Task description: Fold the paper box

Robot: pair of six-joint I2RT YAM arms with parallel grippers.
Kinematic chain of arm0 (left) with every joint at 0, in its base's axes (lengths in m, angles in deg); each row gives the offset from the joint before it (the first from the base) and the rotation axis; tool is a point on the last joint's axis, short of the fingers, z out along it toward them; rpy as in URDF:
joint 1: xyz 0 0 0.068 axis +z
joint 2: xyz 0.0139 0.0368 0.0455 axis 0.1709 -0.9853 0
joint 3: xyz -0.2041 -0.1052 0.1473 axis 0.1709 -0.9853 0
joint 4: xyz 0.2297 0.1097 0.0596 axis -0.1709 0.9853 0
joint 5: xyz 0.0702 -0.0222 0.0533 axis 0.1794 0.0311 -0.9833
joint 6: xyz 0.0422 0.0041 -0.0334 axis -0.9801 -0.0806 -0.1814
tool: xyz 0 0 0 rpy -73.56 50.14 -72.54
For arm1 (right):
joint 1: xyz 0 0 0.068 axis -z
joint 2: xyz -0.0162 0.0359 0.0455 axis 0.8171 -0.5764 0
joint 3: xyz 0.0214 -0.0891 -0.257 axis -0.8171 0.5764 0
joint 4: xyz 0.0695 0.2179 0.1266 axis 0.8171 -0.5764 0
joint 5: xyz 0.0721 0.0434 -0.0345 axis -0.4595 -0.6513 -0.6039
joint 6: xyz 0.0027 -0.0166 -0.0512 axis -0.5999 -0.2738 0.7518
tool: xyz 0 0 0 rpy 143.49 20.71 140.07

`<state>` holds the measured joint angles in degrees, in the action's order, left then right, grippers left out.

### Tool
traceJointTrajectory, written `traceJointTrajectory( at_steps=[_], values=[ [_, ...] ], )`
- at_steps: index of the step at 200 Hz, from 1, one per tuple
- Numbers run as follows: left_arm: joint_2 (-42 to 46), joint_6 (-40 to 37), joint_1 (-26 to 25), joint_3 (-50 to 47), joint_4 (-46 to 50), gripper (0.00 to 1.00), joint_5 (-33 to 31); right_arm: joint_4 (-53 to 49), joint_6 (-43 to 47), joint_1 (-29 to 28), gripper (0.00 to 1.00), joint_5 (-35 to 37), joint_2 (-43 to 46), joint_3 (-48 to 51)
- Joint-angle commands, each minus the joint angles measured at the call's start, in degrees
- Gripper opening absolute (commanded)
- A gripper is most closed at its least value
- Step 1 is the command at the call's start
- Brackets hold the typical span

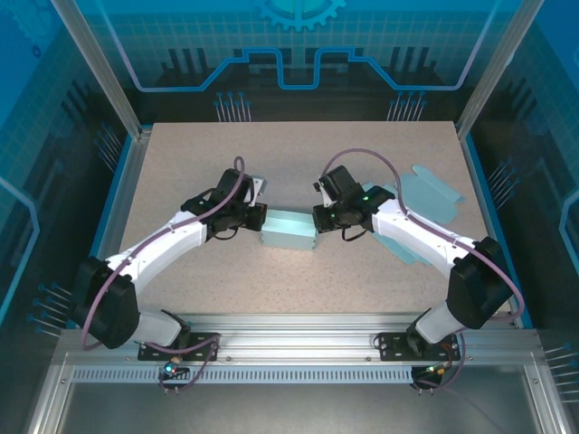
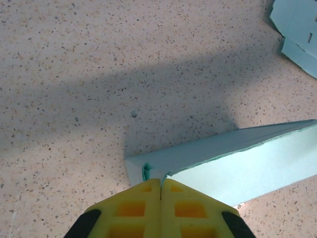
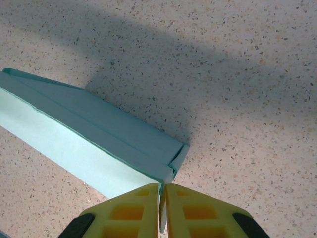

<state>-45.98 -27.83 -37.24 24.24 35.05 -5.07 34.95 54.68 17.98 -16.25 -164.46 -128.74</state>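
Observation:
The paper box (image 1: 289,231) is a long, light teal carton lying on the speckled table between the two arms. My left gripper (image 1: 261,220) is at its left end. In the left wrist view the yellow fingers (image 2: 133,208) are pressed together at the box's (image 2: 237,158) corner, with a thin paper edge running into the seam of the gripper (image 2: 161,181). My right gripper (image 1: 317,220) is at the right end. In the right wrist view it (image 3: 162,187) is still partly open around a thin end flap of the box (image 3: 89,134).
Flat teal paper blanks (image 1: 430,194) lie on the table to the right, partly under the right arm, and they show at the corner of the left wrist view (image 2: 297,29). Aluminium frame posts (image 1: 131,117) and blue panels enclose the table's sides and back.

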Motion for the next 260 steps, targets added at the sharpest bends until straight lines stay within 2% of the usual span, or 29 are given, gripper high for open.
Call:
traceJointTrajectory(
  at_steps=[1, 118, 161, 260],
  values=[
    [1.54, 3.25, -1.04, -1.15, -2.07, 0.0, 0.02, 1.31, -1.99, -1.06, 0.13, 0.47, -0.8, -0.99],
    [2.14, 11.45, -6.77, -5.67, -8.03, 0.0, -6.5, 4.81, -8.46, -4.46, 0.11, 3.06, -1.77, -0.5],
    [3.52, 11.29, -7.19, -9.27, -10.88, 0.0, -9.5, 7.21, -12.04, -4.58, 0.11, 3.74, -1.68, 0.04],
    [2.12, 12.24, -8.99, -11.47, -13.48, 0.0, -10.1, 9.85, -12.94, -5.58, 0.1, 3.64, -3.49, 0.37]
  ],
)
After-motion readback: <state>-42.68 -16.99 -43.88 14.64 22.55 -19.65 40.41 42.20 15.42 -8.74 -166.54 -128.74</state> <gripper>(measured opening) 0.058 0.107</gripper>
